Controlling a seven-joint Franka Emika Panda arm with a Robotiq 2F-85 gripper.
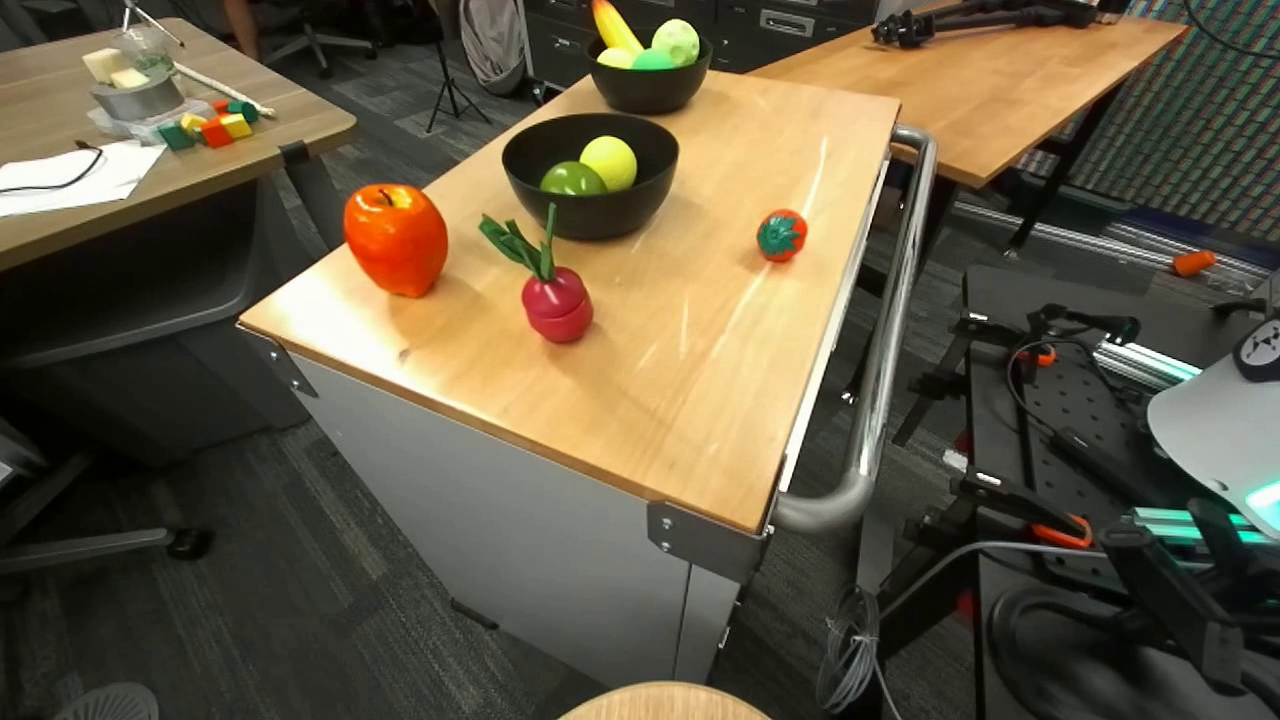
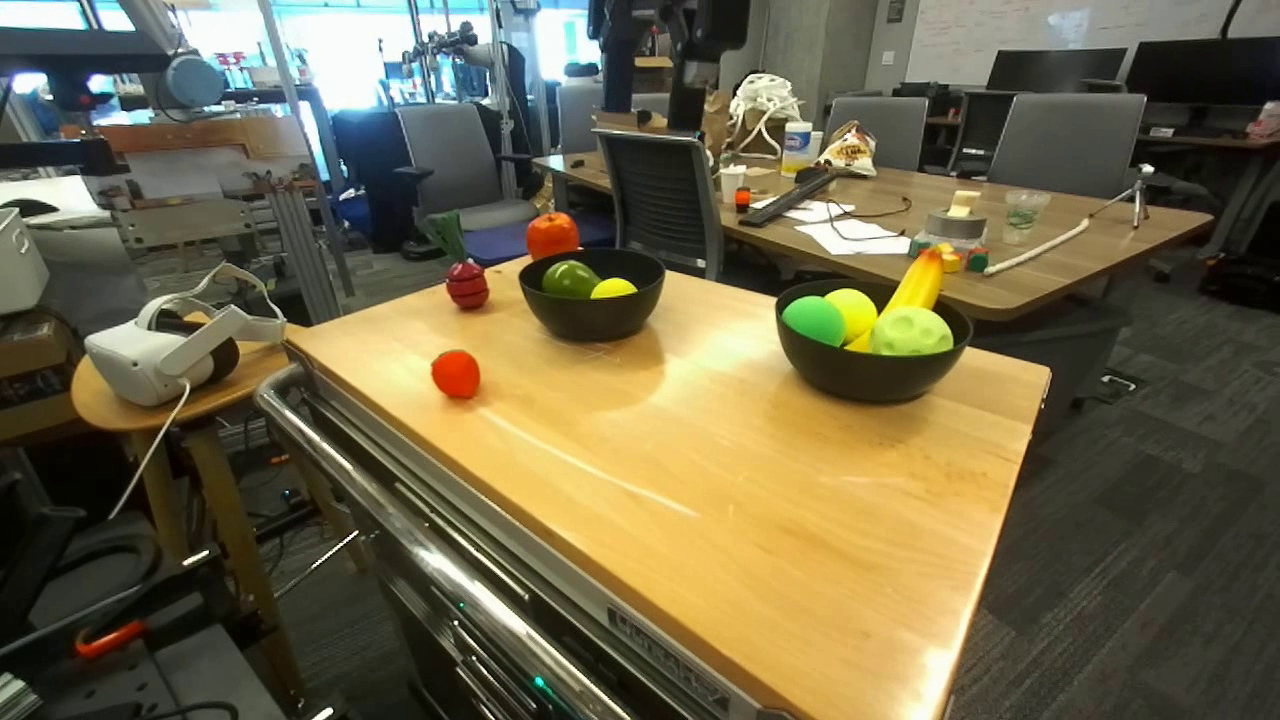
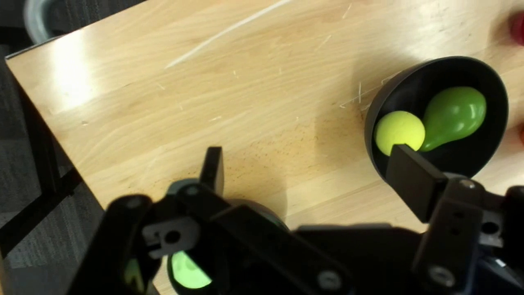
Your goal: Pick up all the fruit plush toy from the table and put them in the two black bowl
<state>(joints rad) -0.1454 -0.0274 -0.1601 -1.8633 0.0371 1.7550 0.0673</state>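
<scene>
A black bowl (image 1: 600, 215) holds a green pear (image 3: 458, 110) and a yellow ball (image 3: 400, 131). A second black bowl (image 2: 870, 382) holds a banana (image 2: 918, 280), a green ball (image 2: 813, 320), a pale green ball (image 2: 911, 332) and yellow fruit. On the tabletop lie a large red-orange apple (image 1: 396, 240), a dark red radish (image 1: 557, 305) with green leaves, and a small strawberry (image 1: 781, 235) with a green top. My gripper (image 3: 308, 153) is open and empty above the table, between the two bowls in the wrist view. It shows at the top of an exterior view (image 2: 652, 112).
The wooden cart top (image 1: 690, 330) has a metal handle (image 1: 905, 290) along one side. A stool with a white headset (image 2: 180, 340) stands beside it. A brown table (image 2: 1070, 255) with tape and papers and a grey chair (image 2: 660, 200) are behind.
</scene>
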